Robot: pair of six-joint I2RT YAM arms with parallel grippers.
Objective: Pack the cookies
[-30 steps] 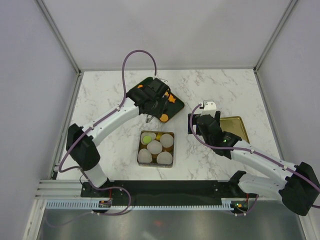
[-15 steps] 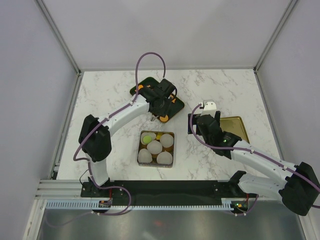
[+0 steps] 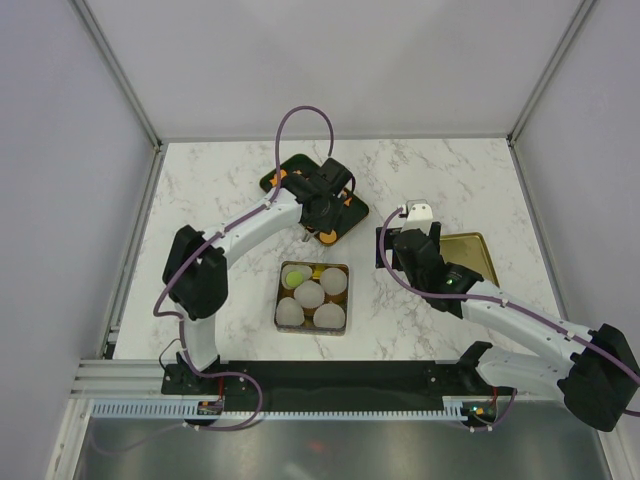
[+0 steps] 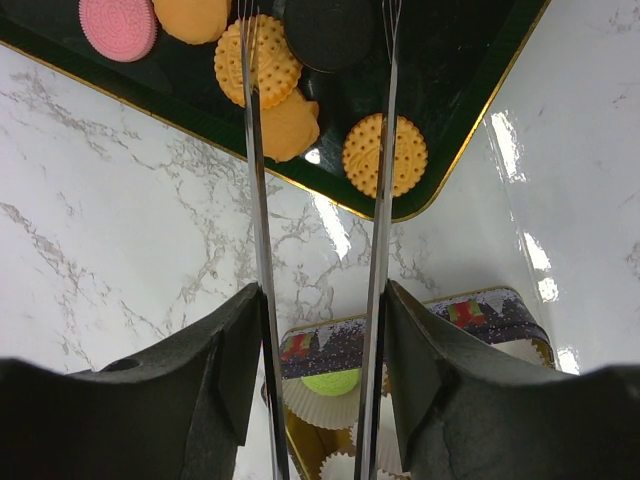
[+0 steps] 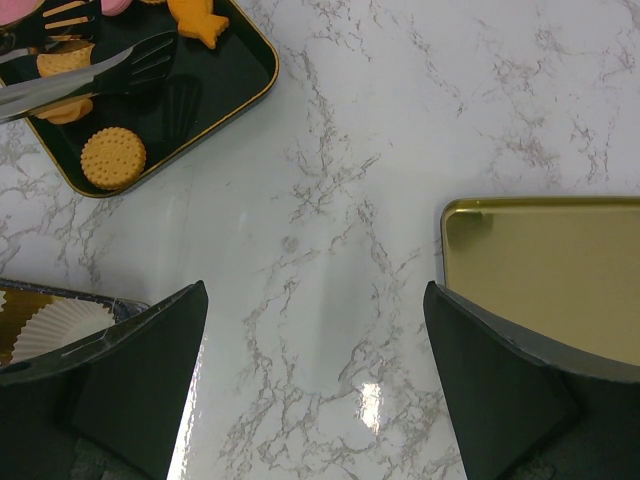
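The cookies lie on a dark gold-rimmed tray [image 3: 330, 205]: in the left wrist view a pink disc [image 4: 118, 25], orange discs [image 4: 257, 60] [image 4: 384, 155] and a dark disc [image 4: 330, 30]. My left gripper [image 4: 322, 370] [image 3: 318, 212] is shut on metal tongs [image 4: 254, 200], whose blades reach over the tray. The tongs' slotted heads [image 5: 120, 65] are slightly apart by an orange cookie [image 5: 60, 65]. A green cookie [image 4: 332, 381] sits in a paper cup in the tin [image 3: 281, 292]. My right gripper [image 5: 315, 390] [image 3: 392, 250] is open and empty above bare marble.
The tin holds several white paper cups [image 3: 309, 295]. A gold lid [image 5: 545, 270] [image 3: 470, 258] lies flat to the right of my right gripper. An orange fish-shaped cookie [image 5: 195, 20] lies near the tray's corner. Grey walls enclose the table.
My left arm has swung so its gripper and tongs sit slightly further right over the tray. The right arm has not moved.
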